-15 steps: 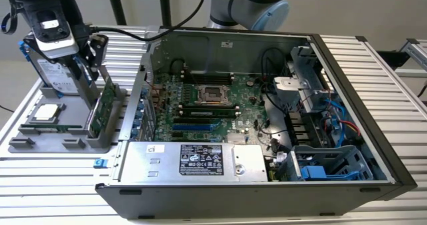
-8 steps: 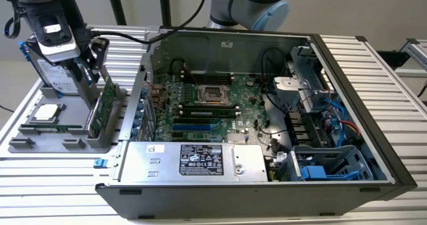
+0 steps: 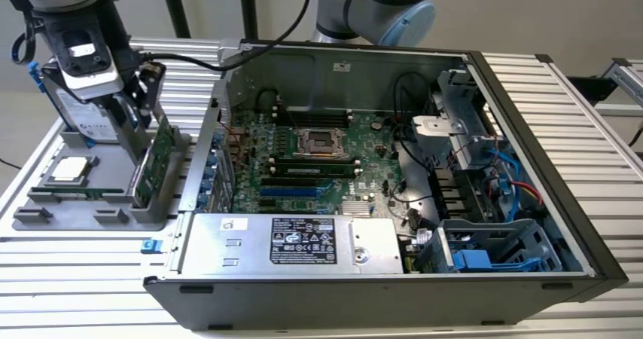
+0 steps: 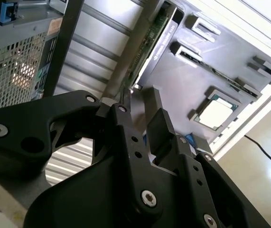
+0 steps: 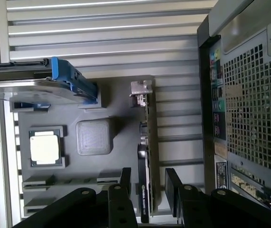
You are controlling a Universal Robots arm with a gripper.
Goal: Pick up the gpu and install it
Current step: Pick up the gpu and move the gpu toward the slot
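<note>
Spreads gripper (image 5: 149, 180) fingers (image 5: 173, 187) to either side of the gpu (image 5: 150, 137), clamping nothing. Stands on edge, slotted along the grey holder's (image 5: 121, 109) edge nearest the computer case (image 5: 249, 95), leaving its 2 flat faces free for gripping.

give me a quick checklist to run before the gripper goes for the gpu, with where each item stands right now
1. Is the gripper open: ok. In the first wrist view its fingers stand apart.
2. Is the gpu lined up in the gap: ok. The card's edge runs between the fingers in that view.
3. Is the gpu upright in the grey holder: ok. It stands on edge.
4. Are the fingers low enough to clamp the card: cannot tell.
5. Is the hard drive out of the way: ok. It sits apart from the fingers.
6. Is the computer case open with the motherboard exposed: ok.
</note>
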